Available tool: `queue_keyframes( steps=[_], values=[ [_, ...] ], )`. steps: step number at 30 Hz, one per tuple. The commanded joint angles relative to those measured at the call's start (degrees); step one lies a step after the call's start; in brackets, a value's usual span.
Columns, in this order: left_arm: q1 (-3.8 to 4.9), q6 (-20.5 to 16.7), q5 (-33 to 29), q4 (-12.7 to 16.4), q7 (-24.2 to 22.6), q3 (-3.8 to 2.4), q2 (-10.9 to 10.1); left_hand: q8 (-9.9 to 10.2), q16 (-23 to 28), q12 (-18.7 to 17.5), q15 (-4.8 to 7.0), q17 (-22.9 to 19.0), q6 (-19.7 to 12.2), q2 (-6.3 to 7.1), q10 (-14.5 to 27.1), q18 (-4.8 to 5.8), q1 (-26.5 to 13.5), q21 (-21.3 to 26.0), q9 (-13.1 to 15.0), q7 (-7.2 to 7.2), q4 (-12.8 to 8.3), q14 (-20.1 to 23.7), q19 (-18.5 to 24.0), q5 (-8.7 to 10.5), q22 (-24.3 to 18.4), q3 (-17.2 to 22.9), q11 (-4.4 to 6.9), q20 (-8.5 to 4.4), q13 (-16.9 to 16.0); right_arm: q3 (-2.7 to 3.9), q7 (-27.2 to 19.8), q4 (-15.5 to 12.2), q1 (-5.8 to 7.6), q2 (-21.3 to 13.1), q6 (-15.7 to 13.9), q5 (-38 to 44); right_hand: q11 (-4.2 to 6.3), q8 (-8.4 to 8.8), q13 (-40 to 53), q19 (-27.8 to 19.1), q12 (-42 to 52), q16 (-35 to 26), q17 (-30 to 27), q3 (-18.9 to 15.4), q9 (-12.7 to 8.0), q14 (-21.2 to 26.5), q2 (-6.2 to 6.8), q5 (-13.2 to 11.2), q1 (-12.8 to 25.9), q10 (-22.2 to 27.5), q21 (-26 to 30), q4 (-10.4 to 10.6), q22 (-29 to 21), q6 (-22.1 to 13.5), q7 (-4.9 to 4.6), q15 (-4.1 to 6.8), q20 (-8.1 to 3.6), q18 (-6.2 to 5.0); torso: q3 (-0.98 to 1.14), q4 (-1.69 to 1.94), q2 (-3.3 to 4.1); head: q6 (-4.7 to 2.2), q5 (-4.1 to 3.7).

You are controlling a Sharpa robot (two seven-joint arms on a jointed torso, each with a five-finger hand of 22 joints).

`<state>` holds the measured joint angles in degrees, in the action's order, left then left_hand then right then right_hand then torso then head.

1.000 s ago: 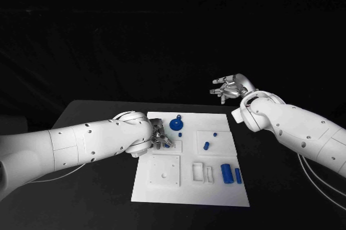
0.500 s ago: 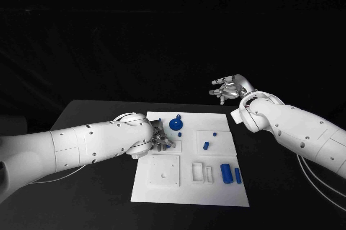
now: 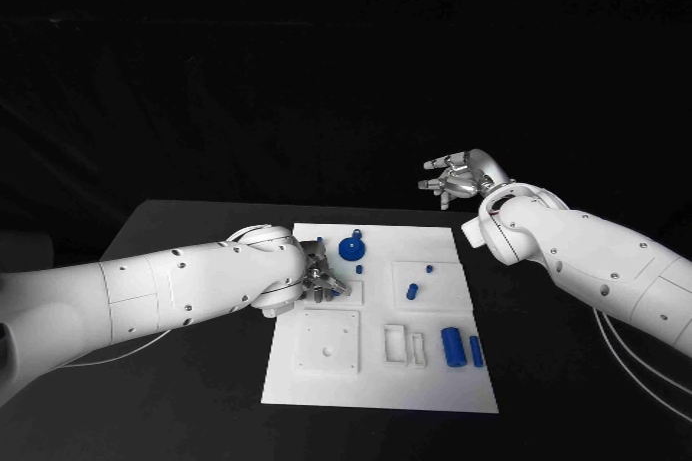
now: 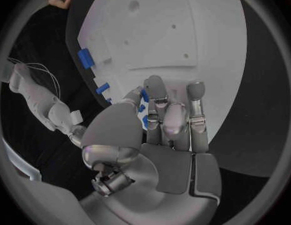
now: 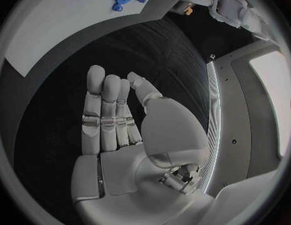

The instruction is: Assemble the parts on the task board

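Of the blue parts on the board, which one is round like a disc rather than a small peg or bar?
The blue disc near the task board's far edge, just beyond the left hand; the other blue parts are short pegs or bars.

You have two thick white arms, the left arm (image 3: pixel 159 291) and the right arm (image 3: pixel 591 256), each built of smooth rounded shells dotted with small dark screw holes. Thin pale cables (image 3: pixel 642 366) trail from the right arm's underside, on the side of it towards the task board (image 3: pixel 433 386). Each arm ends in a silver hand: the left hand (image 4: pixel 161 135) and the right hand (image 5: pixel 123 135) have segmented metallic fingers (image 5: pixel 95 110) with glossy grey pads, a broad domed thumb base, and a flat plated palm. At each wrist you can see a small exposed metal mechanism.
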<state>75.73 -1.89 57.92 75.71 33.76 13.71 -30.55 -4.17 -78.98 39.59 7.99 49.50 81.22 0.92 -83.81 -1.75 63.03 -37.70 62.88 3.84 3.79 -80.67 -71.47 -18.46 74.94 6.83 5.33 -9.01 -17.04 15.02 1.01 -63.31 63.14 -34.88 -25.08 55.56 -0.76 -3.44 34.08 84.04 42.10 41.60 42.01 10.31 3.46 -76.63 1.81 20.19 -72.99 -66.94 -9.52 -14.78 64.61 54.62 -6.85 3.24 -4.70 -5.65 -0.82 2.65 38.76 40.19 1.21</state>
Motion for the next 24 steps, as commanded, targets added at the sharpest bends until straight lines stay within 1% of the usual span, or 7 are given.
queue_keyframes(
  steps=[1, 3, 6, 8, 10, 13, 24],
  values=[
    [-0.17, 1.12, -0.41, 0.09, -0.68, 0.07, 0.12, 0.1, 0.11, 0.17, 0.07, -0.07, -0.11, 0.49, -2.99, 1.02, 0.01, 0.04, 0.08, 0.13, 0.52, -0.32, -0.37, 0.57, 0.98, -0.04, 0.19, -0.01, 0.09, 0.0, -0.32, -0.08, -0.04, -0.02, 0.61, 0.5, 0.27, -0.03, -0.05, 1.35, 0.12, -0.05, -0.06, 0.25, 0.06, 0.28, 0.09, 0.26, 0.64, 0.71, 0.33, -0.01, 0.06, 0.72, -0.57, -0.06, 0.42, -1.01, -0.04, 0.01, 0.0, -0.04, -0.05],
    [-0.17, 1.01, -0.34, 0.05, -0.69, 0.06, 0.04, 0.09, 0.12, 0.18, 0.08, -0.08, -0.02, 0.68, -2.99, 1.01, 0.08, 0.06, 0.12, 0.14, 0.96, -0.31, -0.38, 1.78, 0.98, -0.14, 0.19, -0.02, 0.1, 0.0, -0.32, -0.08, -0.05, -0.04, 0.6, 0.5, 0.27, -0.03, -0.05, 1.35, 0.12, -0.05, -0.06, 0.25, 0.06, 0.28, 0.09, 0.26, 0.64, 0.71, 0.33, -0.01, 0.06, 0.72, -0.57, -0.06, 0.42, -1.01, -0.04, -0.02, 0.02, -0.02, -0.07],
    [-0.17, 0.87, -0.28, 0.06, -0.71, 0.06, -0.09, 0.05, 0.1, 0.21, 0.08, -0.05, 0.28, 1.66, -2.99, 1.0, -0.37, 0.06, 0.19, 0.14, 2.29, -0.33, -0.42, 6.74, 0.98, -0.3, 0.18, -0.02, 0.1, 0.0, -0.33, -0.07, -0.09, -0.08, 0.57, 0.5, 0.27, -0.02, -0.05, 1.39, 0.13, -0.07, -0.07, 0.21, 0.05, 0.28, 0.13, 0.25, 0.69, 0.72, 0.41, 0.1, 0.07, 0.59, -0.57, -0.07, 0.43, -1.01, -0.06, -0.03, 0.02, -0.04, -0.11],
    [-0.17, 0.77, -0.19, 0.1, -0.71, 0.06, -0.16, 0.06, 0.09, 0.23, 0.09, -0.04, 0.69, 4.01, -3.0, 0.99, -0.67, 0.09, 0.17, 0.15, 5.11, -0.34, -0.43, 11.91, 0.97, 1.17, 0.18, -0.03, 0.11, 0.0, -0.34, -0.07, -0.12, -0.1, 0.55, 0.5, 0.27, -0.02, -0.05, 1.39, 0.13, -0.07, -0.07, 0.21, 0.05, 0.28, 0.13, 0.25, 0.69, 0.72, 0.41, 0.1, 0.07, 0.59, -0.57, -0.07, 0.43, -1.01, -0.07, -0.01, 0.01, -0.05, -0.17],
    [-0.17, 0.65, -0.09, 0.17, -0.75, 0.04, -0.24, 0.09, 0.08, 0.23, 0.1, -0.02, 1.05, 6.81, -2.99, 1.0, -0.11, 0.11, 0.11, 0.15, 9.11, -0.35, -0.46, 14.77, 0.98, 2.77, 0.17, -0.04, 0.13, 0.0, -0.34, -0.07, -0.15, -0.11, 0.53, 0.5, 0.27, -0.02, -0.05, 1.39, 0.13, -0.07, -0.07, 0.21, 0.05, 0.28, 0.13, 0.25, 0.69, 0.72, 0.41, 0.1, 0.07, 0.59, -0.57, -0.07, 0.43, -1.01, -0.02, 0.02, 0.01, -0.07, -0.18],
    [-0.17, 0.48, -0.01, 0.32, -0.81, 0.02, -0.36, 0.13, 0.1, 0.24, 0.2, -0.04, 1.24, 9.01, -3.0, 1.05, 0.37, 0.11, 0.04, 0.09, 12.56, -0.29, -0.46, 15.56, 0.99, 2.04, 0.2, -0.17, 0.22, 0.0, -0.33, -0.07, -0.18, -0.12, 0.45, 0.51, 0.27, -0.02, -0.05, 1.39, 0.13, -0.07, -0.07, 0.21, 0.05, 0.28, 0.13, 0.25, 0.69, 0.72, 0.41, 0.1, 0.07, 0.59, -0.57, -0.07, 0.43, -1.01, -0.02, 0.03, -0.01, -0.12, -0.22],
    [-0.15, -0.8, 0.12, 1.45, -1.04, -0.6, -1.42, 0.26, 0.29, 0.09, 0.45, -0.16, 1.2, 10.34, -3.01, 1.38, -1.49, 0.14, -0.4, 0.11, 12.9, -0.2, -0.45, 15.67, 0.96, 0.37, 0.28, -0.57, 0.77, 0.0, -0.45, -0.02, -0.3, -0.16, 0.44, 0.51, 0.25, -0.01, -0.1, 1.38, 0.09, -0.14, -0.12, -0.15, 0.04, 0.33, 0.33, 0.54, 0.77, 0.74, 0.56, 0.27, 0.02, 0.17, -0.59, -0.1, 0.47, -1.0, -0.02, 0.04, -0.03, -0.26, -0.22]
  ],
)
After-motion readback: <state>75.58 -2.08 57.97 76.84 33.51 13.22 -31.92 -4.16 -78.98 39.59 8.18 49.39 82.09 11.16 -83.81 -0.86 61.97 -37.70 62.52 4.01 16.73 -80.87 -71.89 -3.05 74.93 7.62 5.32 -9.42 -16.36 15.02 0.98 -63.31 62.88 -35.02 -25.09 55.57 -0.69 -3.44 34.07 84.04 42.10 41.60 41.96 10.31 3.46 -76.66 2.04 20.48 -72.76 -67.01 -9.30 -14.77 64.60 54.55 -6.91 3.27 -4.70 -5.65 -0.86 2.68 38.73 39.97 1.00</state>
